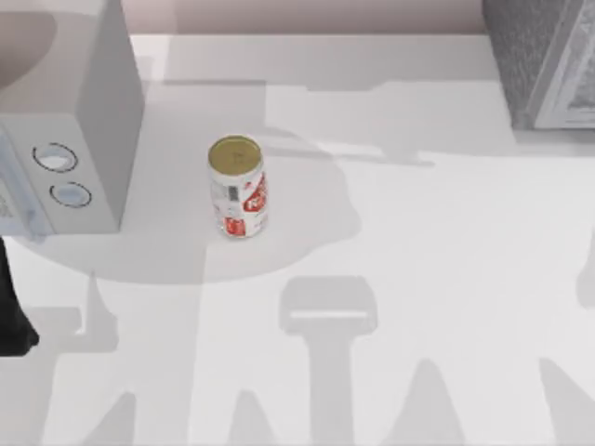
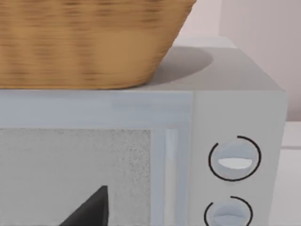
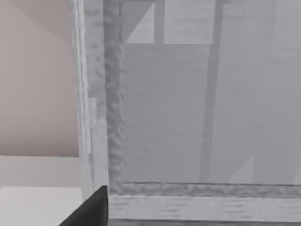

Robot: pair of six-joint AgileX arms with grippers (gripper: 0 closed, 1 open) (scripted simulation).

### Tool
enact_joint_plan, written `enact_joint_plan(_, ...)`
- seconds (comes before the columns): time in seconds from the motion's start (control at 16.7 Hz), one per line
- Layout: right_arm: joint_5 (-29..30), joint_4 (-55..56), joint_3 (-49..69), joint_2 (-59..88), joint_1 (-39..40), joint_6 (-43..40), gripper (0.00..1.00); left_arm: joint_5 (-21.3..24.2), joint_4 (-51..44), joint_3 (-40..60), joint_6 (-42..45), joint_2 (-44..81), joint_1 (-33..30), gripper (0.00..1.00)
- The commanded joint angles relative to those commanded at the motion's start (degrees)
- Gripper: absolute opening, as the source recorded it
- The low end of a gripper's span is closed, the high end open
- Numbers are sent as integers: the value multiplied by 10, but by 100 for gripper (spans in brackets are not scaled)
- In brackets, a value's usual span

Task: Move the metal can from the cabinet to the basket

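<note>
The metal can [image 1: 238, 187] stands upright on the white table, left of centre, with a dull gold lid and a white and red label. The cabinet [image 1: 544, 58] is at the table's far right corner, grey speckled with a paler front; in the right wrist view its front panel [image 3: 188, 108] is close ahead. The woven basket [image 2: 89, 42] sits on top of the white box with two round dials. A dark part of my left gripper [image 2: 89, 212] faces that box. A dark part of my right gripper [image 3: 91, 209] faces the cabinet. Neither gripper touches the can.
The white box with two dials [image 1: 70, 111] stands at the table's left side, close to the can. My left arm [image 1: 11, 316] shows as a dark shape at the left edge. Open table surface [image 1: 418, 279] stretches between the can and the cabinet.
</note>
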Motion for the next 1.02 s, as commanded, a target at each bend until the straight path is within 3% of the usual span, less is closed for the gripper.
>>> enact_joint_plan(0.36,-199,246,79,318,-203,11,100,0,0,0,0,0,0,100)
enact_joint_plan(0.6,-302,369,114,484,-306,14,100,0,0,0,0,0,0,100)
enact_joint_plan(0.78,-348,419,127,554,-352,15,100,0,0,0,0,0,0,100)
enact_joint_plan(1.02,-358,430,129,570,-363,14,100,0,0,0,0,0,0,100)
